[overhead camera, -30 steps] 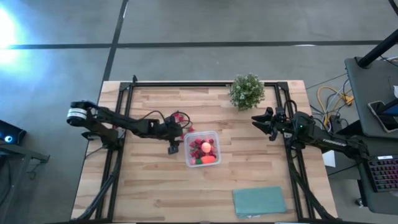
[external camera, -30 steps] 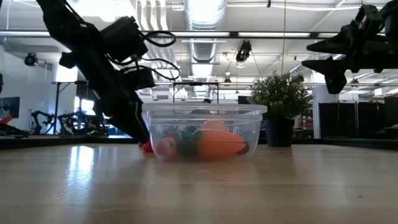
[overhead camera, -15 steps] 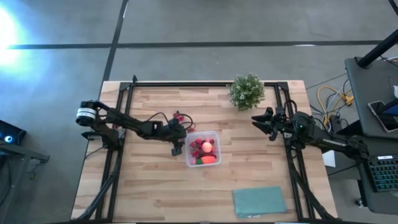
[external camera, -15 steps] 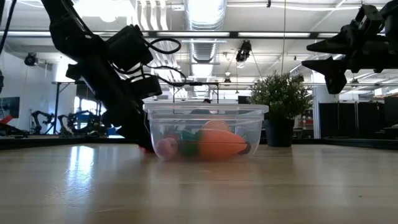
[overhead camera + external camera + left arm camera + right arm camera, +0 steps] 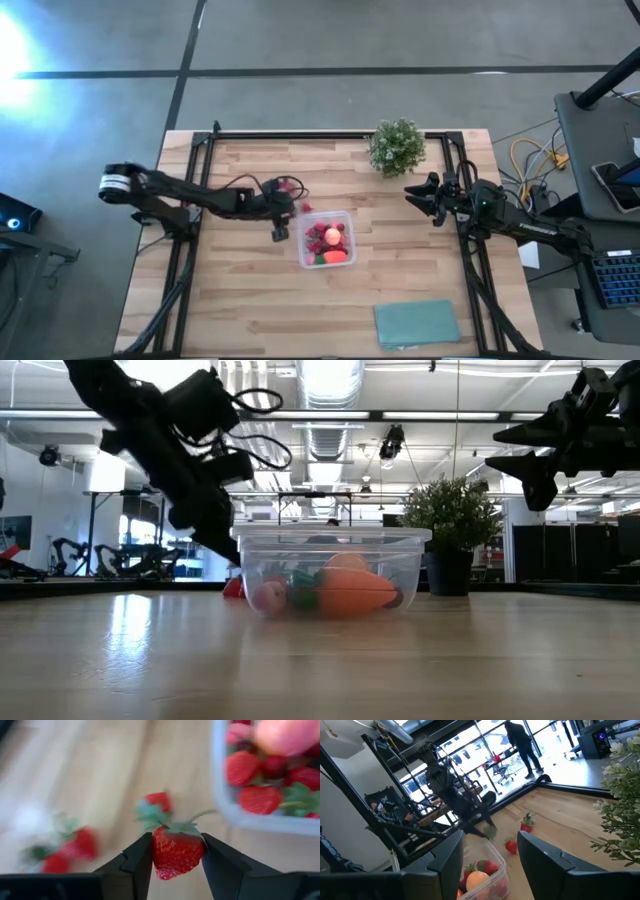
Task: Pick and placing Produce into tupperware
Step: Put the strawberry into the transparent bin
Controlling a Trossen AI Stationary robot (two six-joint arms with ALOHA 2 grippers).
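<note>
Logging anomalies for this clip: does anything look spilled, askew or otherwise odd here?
Nothing stands out. The tupperware sits upright with produce inside. A few loose strawberries lie on the table beside it, waiting. The left claw holds one strawberry.

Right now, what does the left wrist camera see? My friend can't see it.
Two dark fingers of the left gripper pinch a small red toy strawberry above the light wooden table. More strawberries lie loose nearby, and a clear plastic container beside it holds several more.

Red strawberry [image 5: 177,852], green leaves; clear tupperware [image 5: 326,240]; teal cloth [image 5: 417,324].
</note>
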